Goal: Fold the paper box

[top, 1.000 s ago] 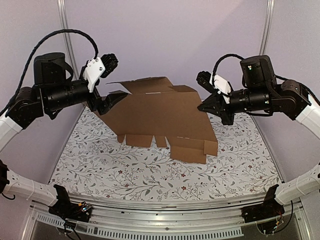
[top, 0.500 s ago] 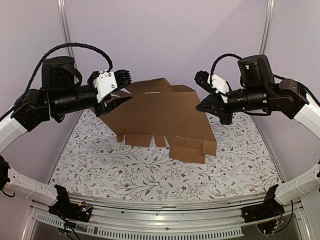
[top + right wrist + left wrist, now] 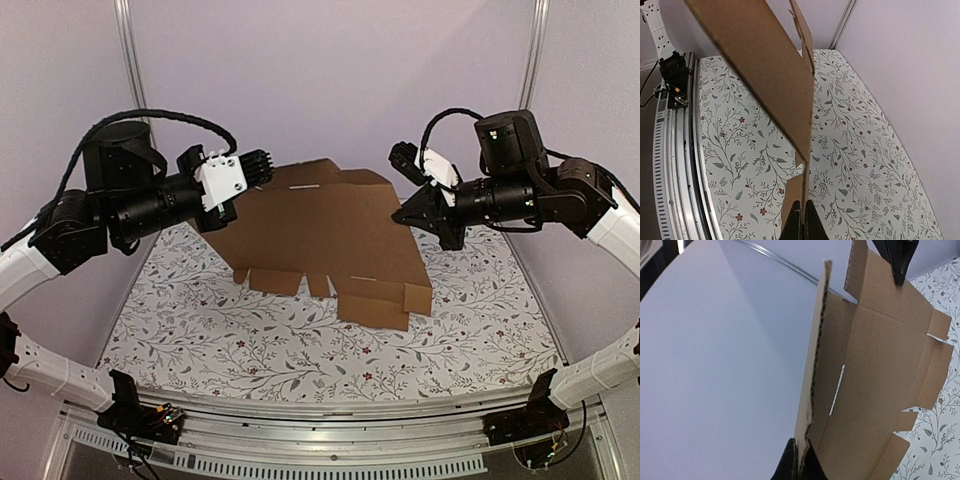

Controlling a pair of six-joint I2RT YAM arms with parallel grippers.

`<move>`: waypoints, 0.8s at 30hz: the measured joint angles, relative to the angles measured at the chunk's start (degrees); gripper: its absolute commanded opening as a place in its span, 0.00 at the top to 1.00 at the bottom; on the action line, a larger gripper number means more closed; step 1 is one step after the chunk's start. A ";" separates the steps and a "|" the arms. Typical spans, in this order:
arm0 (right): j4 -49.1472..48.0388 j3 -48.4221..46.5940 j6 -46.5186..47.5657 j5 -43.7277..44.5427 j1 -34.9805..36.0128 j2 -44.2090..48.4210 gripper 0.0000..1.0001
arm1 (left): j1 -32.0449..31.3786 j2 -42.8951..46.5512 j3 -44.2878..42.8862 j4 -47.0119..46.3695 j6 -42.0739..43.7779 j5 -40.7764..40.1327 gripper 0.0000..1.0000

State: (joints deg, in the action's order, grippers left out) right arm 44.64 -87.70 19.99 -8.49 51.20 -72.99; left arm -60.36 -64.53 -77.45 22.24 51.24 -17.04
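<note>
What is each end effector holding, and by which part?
Both hold the paper box: the left end effector pinches its left edge, the right end effector its right edge.

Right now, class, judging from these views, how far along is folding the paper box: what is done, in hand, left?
Done: the paper box is held up over the table. In hand: the left gripper and right gripper pinch its opposite edges, both shut. Left: nearly all; it is a mostly flat sheet, no walls raised or tabs slotted.
</note>
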 measured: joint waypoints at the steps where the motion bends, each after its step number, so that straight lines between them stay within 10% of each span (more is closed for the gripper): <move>1: 0.00 0.00 -0.17 -0.07 0.00 0.00 1.00 | -0.24 0.02 0.13 -0.28 0.28 -0.39 1.00; 14: -2.86 6.88 -3.30 0.37 0.00 2.89 0.38 | -1.36 1.05 1.33 -2.12 2.19 -1.95 1.00; 24: -15.72 25.35 -4.04 1.03 0.00 13.81 0.41 | -1.38 2.80 1.51 -2.34 2.14 -2.03 1.00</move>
State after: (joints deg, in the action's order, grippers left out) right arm 28.93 -62.35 15.94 -7.46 51.20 -59.18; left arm -61.73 -61.73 -75.94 19.90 53.39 -19.07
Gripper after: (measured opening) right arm 0.621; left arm 0.007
